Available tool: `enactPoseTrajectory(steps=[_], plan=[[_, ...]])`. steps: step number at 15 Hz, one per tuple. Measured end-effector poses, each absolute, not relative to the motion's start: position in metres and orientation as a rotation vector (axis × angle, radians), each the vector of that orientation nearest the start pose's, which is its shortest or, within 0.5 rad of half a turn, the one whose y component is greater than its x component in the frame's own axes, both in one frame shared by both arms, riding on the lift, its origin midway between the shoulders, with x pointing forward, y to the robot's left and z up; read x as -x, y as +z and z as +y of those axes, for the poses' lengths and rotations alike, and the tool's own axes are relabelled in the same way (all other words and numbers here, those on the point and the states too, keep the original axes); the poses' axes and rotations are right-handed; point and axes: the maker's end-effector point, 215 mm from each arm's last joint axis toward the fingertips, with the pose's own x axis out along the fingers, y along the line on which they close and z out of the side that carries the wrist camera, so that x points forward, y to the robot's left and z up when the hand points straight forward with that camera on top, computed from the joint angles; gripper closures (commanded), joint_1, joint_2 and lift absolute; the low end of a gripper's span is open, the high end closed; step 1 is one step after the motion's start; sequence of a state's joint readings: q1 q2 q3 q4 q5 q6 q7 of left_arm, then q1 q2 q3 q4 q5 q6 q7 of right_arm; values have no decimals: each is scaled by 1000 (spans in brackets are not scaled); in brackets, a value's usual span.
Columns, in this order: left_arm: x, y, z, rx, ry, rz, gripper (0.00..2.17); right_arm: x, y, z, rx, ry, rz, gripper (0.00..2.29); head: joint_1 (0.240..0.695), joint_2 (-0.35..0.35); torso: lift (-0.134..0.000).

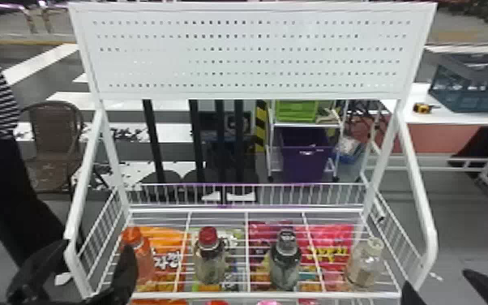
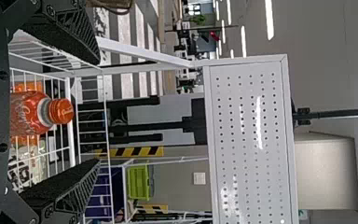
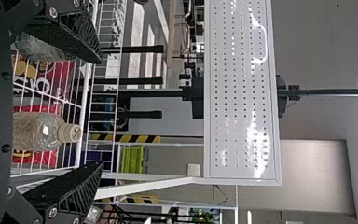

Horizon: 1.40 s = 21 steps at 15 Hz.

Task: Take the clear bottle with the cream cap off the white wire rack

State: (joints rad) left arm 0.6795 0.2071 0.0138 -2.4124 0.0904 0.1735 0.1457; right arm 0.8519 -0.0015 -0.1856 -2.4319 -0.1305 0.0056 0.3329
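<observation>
Fingers parted and empty, the right end effector (image 3: 101, 112) and left end effector (image 2: 98, 112) face the white wire rack (image 1: 239, 295). The clear bottle (image 1: 364, 265) stands upright at its right end; a centred, level approach, gentle squeeze below the cream cap (image 3: 69, 133) and straight lift should suit. Bold lettering marks packets (image 1: 168, 259) beyond the wires.
</observation>
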Motion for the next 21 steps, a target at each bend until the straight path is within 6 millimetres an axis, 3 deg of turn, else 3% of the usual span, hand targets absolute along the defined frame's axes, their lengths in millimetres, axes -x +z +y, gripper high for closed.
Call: enactPoseTrajectory(steps=[12, 16, 21], plan=[[-403, -258, 249, -80, 10, 8, 137, -353, -276, -248, 4, 148, 33, 140, 499, 0, 0], [-401, -258, 246, -80, 4, 11, 137, -369, -327, -252, 11, 82, 74, 144, 499, 0, 0], [-400, -264, 246, -88, 8, 43, 137, -406, -396, -249, 18, 58, 74, 144, 499, 0, 0]])
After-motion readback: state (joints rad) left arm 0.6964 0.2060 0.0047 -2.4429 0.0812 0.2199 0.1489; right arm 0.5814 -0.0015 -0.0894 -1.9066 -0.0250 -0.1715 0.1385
